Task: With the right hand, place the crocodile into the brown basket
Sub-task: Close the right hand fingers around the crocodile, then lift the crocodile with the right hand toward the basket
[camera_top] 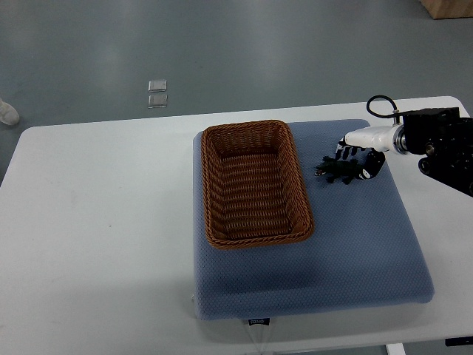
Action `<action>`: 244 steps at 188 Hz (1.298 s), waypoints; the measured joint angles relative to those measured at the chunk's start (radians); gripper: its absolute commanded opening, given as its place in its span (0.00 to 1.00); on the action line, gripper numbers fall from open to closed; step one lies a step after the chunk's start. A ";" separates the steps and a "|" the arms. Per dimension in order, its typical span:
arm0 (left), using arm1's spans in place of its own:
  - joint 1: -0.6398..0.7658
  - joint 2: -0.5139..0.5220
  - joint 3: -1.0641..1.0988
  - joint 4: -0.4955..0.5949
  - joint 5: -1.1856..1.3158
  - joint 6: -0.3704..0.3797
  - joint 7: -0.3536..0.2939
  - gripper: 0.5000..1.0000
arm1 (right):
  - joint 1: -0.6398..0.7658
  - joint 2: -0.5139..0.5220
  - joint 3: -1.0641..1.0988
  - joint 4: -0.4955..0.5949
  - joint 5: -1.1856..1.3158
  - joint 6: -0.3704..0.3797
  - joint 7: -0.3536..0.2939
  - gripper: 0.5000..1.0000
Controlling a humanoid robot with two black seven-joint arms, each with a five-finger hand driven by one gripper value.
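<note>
Right hand point(360, 157) in from the right edge, lying over the crocodile point(334, 169) on the blue cushion point(310, 281). Fingers curl down around the dark toy's rear end, though whether they have actually closed on it I cannot tell (black finger parts merge with the dark toy). Crocodile sits just right of the brown basket point(253, 185), apart from its rim, head end toward the basket. Basket empty, long side running away from the robot. Left arm not visible.

Step in hand, by my reading: securing the grasp. Do it well by closing firmly on the body, lifting clear above the near rim before travelling left, then letting go over the basket's middle, low, so nothing bounces out.
</note>
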 measured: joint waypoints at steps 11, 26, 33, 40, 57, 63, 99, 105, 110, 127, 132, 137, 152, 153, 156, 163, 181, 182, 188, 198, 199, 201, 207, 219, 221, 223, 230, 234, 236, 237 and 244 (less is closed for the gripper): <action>0.000 0.000 0.000 0.000 0.000 0.000 0.000 1.00 | 0.000 0.000 -0.002 0.001 -0.003 0.000 0.001 0.36; 0.000 0.000 0.000 0.000 0.000 0.000 0.000 1.00 | 0.000 0.000 -0.003 0.001 -0.006 0.000 0.003 0.35; 0.000 0.000 0.000 0.000 0.000 0.000 0.000 1.00 | 0.000 0.000 -0.003 0.001 -0.006 0.000 0.003 0.31; 0.000 0.000 0.000 0.000 0.000 0.000 0.000 1.00 | 0.000 0.000 -0.004 0.001 -0.007 0.000 0.004 0.26; 0.000 0.000 0.000 0.000 0.000 0.000 0.000 1.00 | 0.001 0.000 -0.007 0.003 -0.007 0.000 0.005 0.01; 0.000 0.000 0.000 0.000 0.000 0.000 0.000 1.00 | 0.002 0.000 -0.007 0.003 -0.007 0.001 0.005 0.00; 0.000 0.000 0.000 0.000 0.000 0.000 0.000 1.00 | 0.009 -0.006 -0.008 0.003 -0.007 0.010 0.006 0.00; 0.000 0.000 0.000 0.000 0.000 0.000 0.000 1.00 | 0.010 -0.007 -0.008 0.003 -0.007 0.010 0.007 0.00; 0.000 0.000 0.000 0.000 0.000 0.000 0.000 1.00 | 0.010 -0.008 -0.008 0.003 -0.006 0.010 0.007 0.00; 0.000 0.000 0.000 0.000 0.000 0.000 0.000 1.00 | 0.014 -0.014 -0.008 0.003 -0.006 0.011 0.008 0.00; 0.000 0.000 0.000 0.000 0.000 0.000 0.000 1.00 | 0.015 -0.016 -0.008 0.003 -0.006 0.011 0.008 0.00; 0.000 0.000 0.000 0.000 0.000 0.000 0.000 1.00 | 0.016 -0.018 -0.008 0.002 -0.005 0.012 0.008 0.00; 0.000 0.000 0.000 0.000 0.000 0.000 0.000 1.00 | 0.019 -0.023 -0.008 0.001 -0.005 0.013 0.008 0.00; 0.000 0.000 0.000 0.000 0.000 0.000 0.000 1.00 | 0.019 -0.023 -0.008 0.000 -0.005 0.013 0.008 0.00; 0.000 0.000 0.000 0.000 0.000 0.000 0.000 1.00 | 0.021 -0.025 -0.008 0.000 -0.005 0.013 0.008 0.00; 0.000 0.000 0.000 0.000 0.000 0.000 0.000 1.00 | 0.025 -0.029 -0.008 -0.002 -0.004 0.013 0.008 0.00; 0.000 0.000 0.000 0.000 0.000 0.000 0.000 1.00 | 0.037 -0.044 -0.006 -0.013 -0.001 0.011 0.007 0.00; 0.000 0.000 0.000 0.000 0.000 0.000 0.000 1.00 | 0.038 -0.045 -0.006 -0.014 -0.001 0.010 0.007 0.00; 0.000 0.000 0.000 0.000 0.000 0.000 0.000 1.00 | 0.043 -0.050 -0.005 -0.019 0.001 0.009 0.007 0.00; 0.000 0.000 0.000 0.000 0.000 0.000 0.000 1.00 | 0.053 -0.058 -0.003 -0.031 0.004 0.008 0.007 0.00; 0.000 0.000 0.000 0.000 0.000 0.000 0.000 1.00 | 0.053 -0.059 -0.003 -0.032 0.004 0.008 0.007 0.00; 0.000 0.000 0.000 0.000 0.000 0.000 0.000 1.00 | 0.055 -0.060 -0.002 -0.034 0.004 0.008 0.007 0.00; 0.000 0.000 0.000 0.000 0.000 0.000 0.000 1.00 | 0.060 -0.064 0.000 -0.041 0.005 0.008 0.007 0.00; 0.000 0.000 0.000 0.000 0.000 0.000 0.000 1.00 | 0.076 -0.076 0.006 -0.055 0.006 0.005 0.007 0.00; 0.000 0.000 0.000 0.000 0.000 0.000 0.000 1.00 | 0.078 -0.077 0.007 -0.056 0.006 0.005 0.007 0.00; 0.000 0.000 0.000 0.000 0.000 0.000 0.000 1.00 | 0.081 -0.077 0.007 -0.056 0.006 0.004 0.007 0.00; 0.000 0.000 0.000 0.000 0.000 0.000 0.000 1.00 | 0.093 -0.079 0.008 -0.058 0.007 0.003 0.008 0.00; 0.000 0.000 0.000 0.000 0.000 0.000 0.000 1.00 | 0.103 -0.080 0.009 -0.059 0.007 0.002 0.008 0.00; 0.000 0.000 0.000 0.000 0.000 0.000 0.000 1.00 | 0.107 -0.080 0.009 -0.060 0.007 0.001 0.008 0.00; 0.000 0.000 0.000 0.000 0.000 0.000 0.000 1.00 | 0.109 -0.080 0.009 -0.060 0.007 0.001 0.008 0.00; 0.000 0.000 0.000 0.000 0.000 0.000 0.000 1.00 | 0.124 -0.080 0.010 -0.060 0.008 -0.002 0.008 0.00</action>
